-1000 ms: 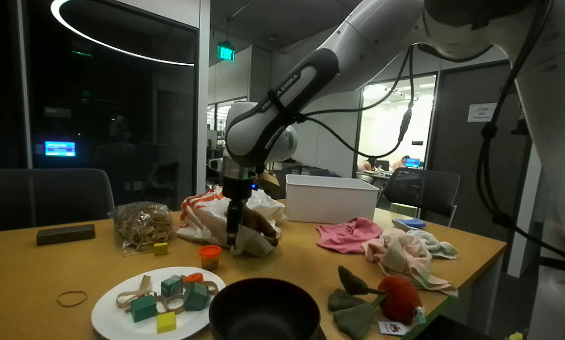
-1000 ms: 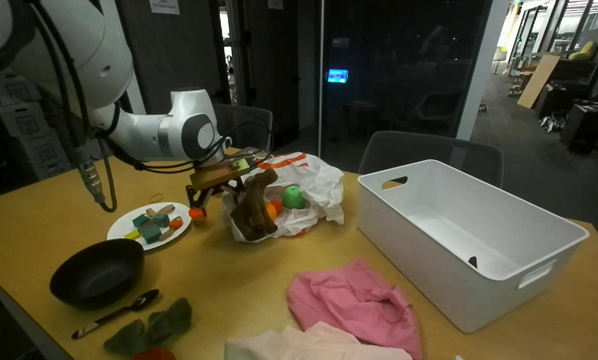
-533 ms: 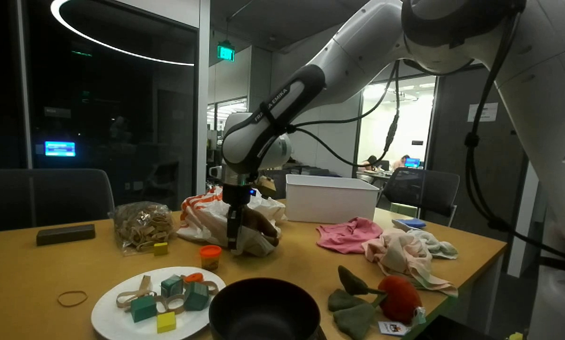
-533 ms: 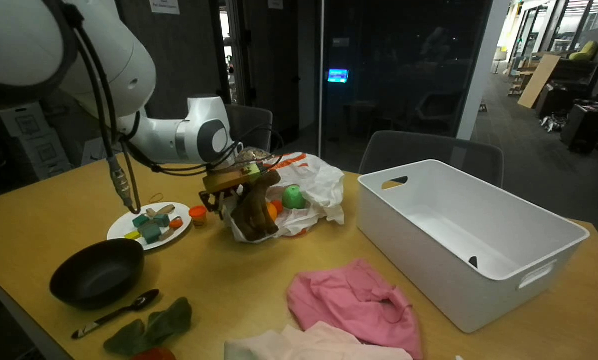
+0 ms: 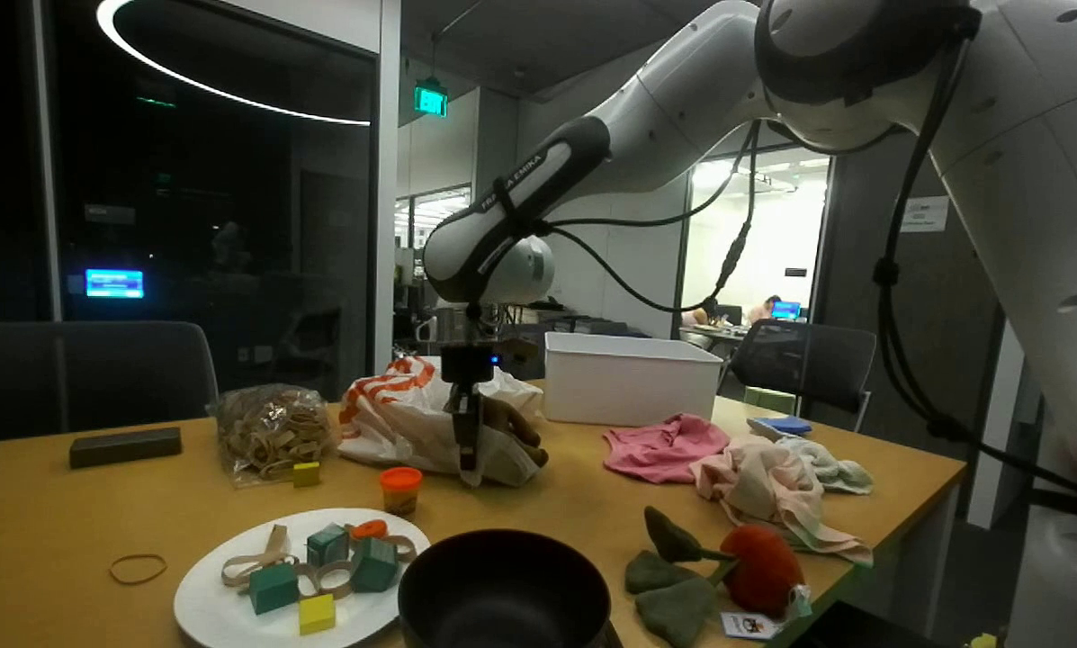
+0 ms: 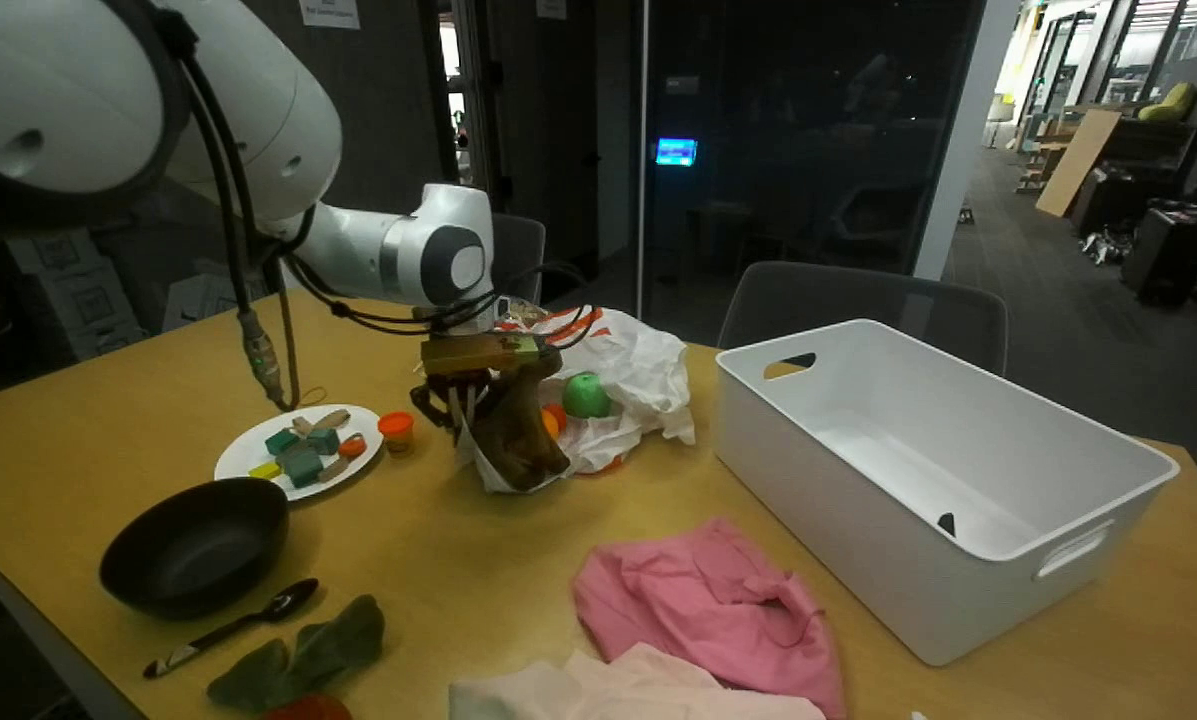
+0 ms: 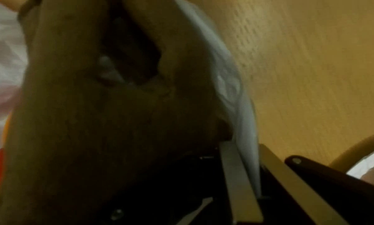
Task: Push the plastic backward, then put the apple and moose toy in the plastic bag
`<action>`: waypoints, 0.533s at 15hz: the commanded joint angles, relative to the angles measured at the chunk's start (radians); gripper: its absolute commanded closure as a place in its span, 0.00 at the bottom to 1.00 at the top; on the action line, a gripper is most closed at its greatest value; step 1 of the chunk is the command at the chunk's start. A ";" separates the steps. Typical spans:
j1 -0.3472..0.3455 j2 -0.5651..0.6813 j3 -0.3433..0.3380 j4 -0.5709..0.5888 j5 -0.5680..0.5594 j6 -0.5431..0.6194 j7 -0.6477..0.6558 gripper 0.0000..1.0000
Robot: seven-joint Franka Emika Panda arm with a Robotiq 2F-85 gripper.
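The white plastic bag [image 5: 394, 423] with red print lies on the table, its mouth spread open in an exterior view [image 6: 648, 375]. Inside that mouth rest a green apple [image 6: 586, 396], a red round thing [image 6: 557, 413] and an orange one [image 6: 550, 425]. The brown moose toy [image 6: 518, 430] sits within the bag's near edge and fills much of the wrist view [image 7: 112, 109]. My gripper [image 7: 245, 150] points down beside the moose, its two fingers closed on the bag's rim, a fold of white plastic pinched between them. Part of the moose is hidden behind the gripper in both exterior views.
A white bin [image 6: 938, 480] stands beside the bag. Also on the table are an orange-lidded tub [image 5: 400, 490], a plate with blocks [image 5: 232, 576], a black pan [image 5: 504, 585], a bag of rubber bands [image 5: 273, 432], a plush toy [image 5: 763, 567] and a pink cloth [image 6: 708, 610].
The gripper has gone down to the bag's rim, closed on it and shifted sideways toward the bin. The held edge and the moose have moved slightly with it.
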 commanded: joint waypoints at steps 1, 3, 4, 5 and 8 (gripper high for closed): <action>-0.055 0.063 0.016 0.146 0.119 -0.247 -0.078 0.87; -0.072 0.076 0.007 0.197 0.169 -0.357 -0.092 0.86; -0.078 0.079 0.003 0.220 0.189 -0.396 -0.091 0.86; -0.083 0.077 -0.001 0.236 0.204 -0.421 -0.088 0.86; -0.090 0.060 -0.010 0.263 0.231 -0.443 -0.074 0.87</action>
